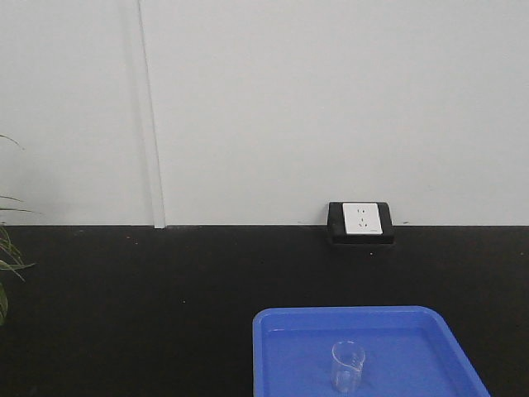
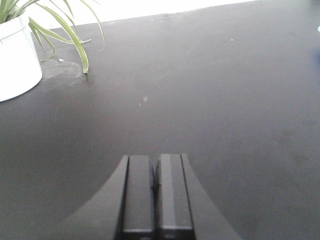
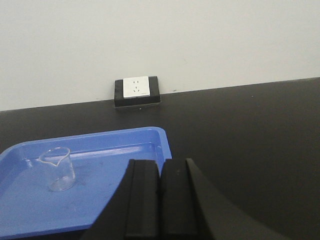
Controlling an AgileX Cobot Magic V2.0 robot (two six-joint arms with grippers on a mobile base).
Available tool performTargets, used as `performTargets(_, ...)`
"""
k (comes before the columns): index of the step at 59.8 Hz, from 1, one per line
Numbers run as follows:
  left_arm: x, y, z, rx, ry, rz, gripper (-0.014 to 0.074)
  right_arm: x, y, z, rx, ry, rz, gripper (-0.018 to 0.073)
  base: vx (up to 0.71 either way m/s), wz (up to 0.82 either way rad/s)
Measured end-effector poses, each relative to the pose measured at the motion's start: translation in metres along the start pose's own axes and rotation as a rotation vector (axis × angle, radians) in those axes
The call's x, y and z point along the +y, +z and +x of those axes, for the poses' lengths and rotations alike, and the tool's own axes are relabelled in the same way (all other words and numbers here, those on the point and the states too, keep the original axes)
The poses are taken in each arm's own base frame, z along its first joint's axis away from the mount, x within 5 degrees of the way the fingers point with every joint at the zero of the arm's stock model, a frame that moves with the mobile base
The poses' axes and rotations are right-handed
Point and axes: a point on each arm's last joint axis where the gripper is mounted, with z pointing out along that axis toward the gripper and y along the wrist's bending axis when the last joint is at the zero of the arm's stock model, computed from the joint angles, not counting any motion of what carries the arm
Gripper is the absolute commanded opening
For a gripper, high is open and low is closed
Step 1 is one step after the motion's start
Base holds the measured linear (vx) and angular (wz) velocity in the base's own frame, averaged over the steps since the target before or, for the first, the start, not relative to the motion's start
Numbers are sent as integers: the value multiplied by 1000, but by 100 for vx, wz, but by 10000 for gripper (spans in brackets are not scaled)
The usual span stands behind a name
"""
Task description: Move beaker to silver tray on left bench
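The beaker (image 1: 348,365) is a small clear glass cylinder with a pouring lip. It stands upright and empty in a bright blue plastic tray (image 1: 289,347) on the black worktop (image 1: 124,306). It also shows in the right wrist view (image 3: 57,169), left of my right gripper (image 3: 160,165), which is shut and empty short of the tray's near right corner. My left gripper (image 2: 155,160) is shut and empty above bare black worktop (image 2: 225,100). The silver tray is out of view.
A white wall socket in a black box (image 1: 360,221) sits at the back against the wall, also seen in the right wrist view (image 3: 137,91). A white pot with a green plant (image 2: 17,60) stands at the far left; its leaves (image 1: 7,256) show at the front view's left edge.
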Motion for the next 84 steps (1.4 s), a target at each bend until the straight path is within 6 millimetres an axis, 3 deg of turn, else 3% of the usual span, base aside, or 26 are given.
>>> performTargets(64,0,0,0,0,0,0,1,0,0,0,-2,0,-1,-14,0,0)
performTargets(84,0,0,0,0,0,0,1,4,-2,-17,-183,0,-44,-12,0,0)
